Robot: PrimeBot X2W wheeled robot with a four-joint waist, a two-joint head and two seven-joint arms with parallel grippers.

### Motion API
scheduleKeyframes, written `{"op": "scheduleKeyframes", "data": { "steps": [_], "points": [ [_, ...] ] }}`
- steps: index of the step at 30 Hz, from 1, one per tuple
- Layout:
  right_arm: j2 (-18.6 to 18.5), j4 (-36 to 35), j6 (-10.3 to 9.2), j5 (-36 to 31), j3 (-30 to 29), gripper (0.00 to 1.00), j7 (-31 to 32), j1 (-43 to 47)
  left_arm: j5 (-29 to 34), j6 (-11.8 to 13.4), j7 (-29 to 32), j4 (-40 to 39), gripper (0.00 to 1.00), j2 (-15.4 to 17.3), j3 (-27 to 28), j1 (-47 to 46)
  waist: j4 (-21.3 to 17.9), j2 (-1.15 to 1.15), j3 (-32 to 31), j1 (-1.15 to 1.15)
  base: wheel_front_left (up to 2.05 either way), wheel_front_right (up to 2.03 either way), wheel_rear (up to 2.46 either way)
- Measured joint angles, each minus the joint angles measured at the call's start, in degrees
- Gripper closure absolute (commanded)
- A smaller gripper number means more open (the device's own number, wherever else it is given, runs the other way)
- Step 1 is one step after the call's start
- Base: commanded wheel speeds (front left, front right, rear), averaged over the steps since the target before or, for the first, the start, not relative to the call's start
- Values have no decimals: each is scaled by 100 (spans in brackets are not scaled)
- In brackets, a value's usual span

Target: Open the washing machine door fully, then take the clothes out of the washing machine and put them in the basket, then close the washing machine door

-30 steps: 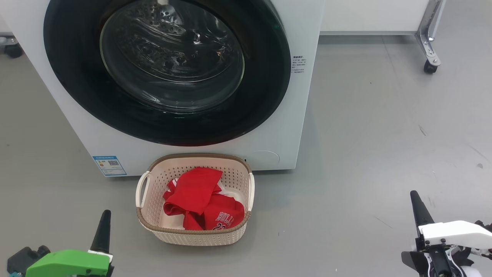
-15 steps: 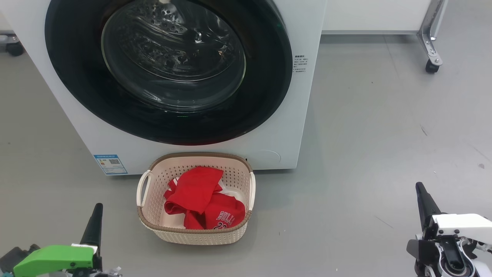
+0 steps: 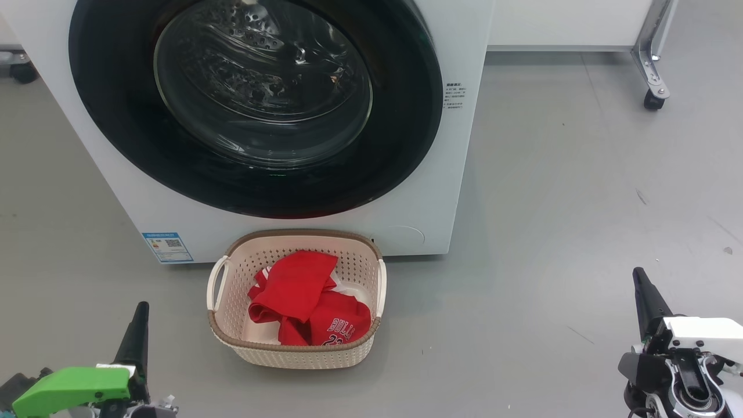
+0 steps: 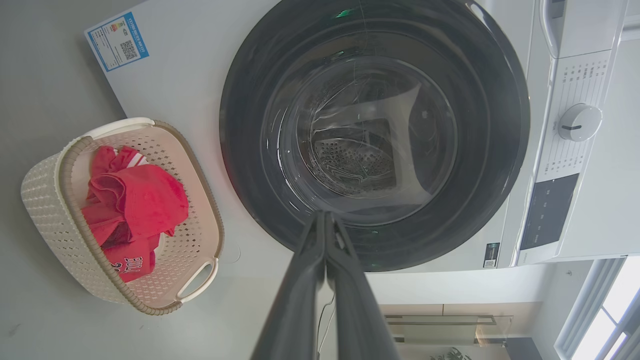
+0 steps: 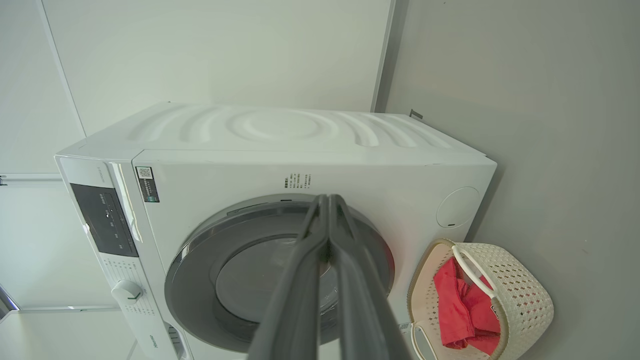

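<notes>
The white washing machine (image 3: 458,174) stands ahead with its round black door (image 3: 116,133) shut flush against the front; the steel drum shows through the glass. On the floor just in front sits the cream basket (image 3: 371,273) holding the red clothes (image 3: 302,296), a "BULLS" jersey among them. My left gripper (image 3: 139,310) is shut and empty at the lower left, left of the basket. My right gripper (image 3: 639,277) is shut and empty at the lower right, well clear of the basket. In the left wrist view the shut fingers (image 4: 325,220) point at the door (image 4: 500,100); basket (image 4: 45,200) and clothes (image 4: 140,200) lie left.
A blue label (image 3: 167,247) is stuck low on the machine's front. A metal frame leg on a caster (image 3: 653,96) stands at the back right. Bare grey floor stretches to the right of the machine. The control panel and dial (image 4: 579,122) sit beside the door.
Both grippers have moved up a little in the head view, the left one further left, the right one further right. Door, basket and clothes have not moved.
</notes>
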Motion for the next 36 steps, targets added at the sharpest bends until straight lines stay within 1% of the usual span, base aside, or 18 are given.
{"op": "scheduleKeyframes", "data": {
  "steps": [27,36],
  "points": [
    [0,80,7,0,-10,100,16,-57,-2,-10,20,65,100,0,13,-55,0,0,-4,0,0,0,0],
    [1,89,7,0,-13,100,18,-58,-2,-49,26,85,100,0,19,-59,0,0,-5,0,0,0,0]
  ]
}}
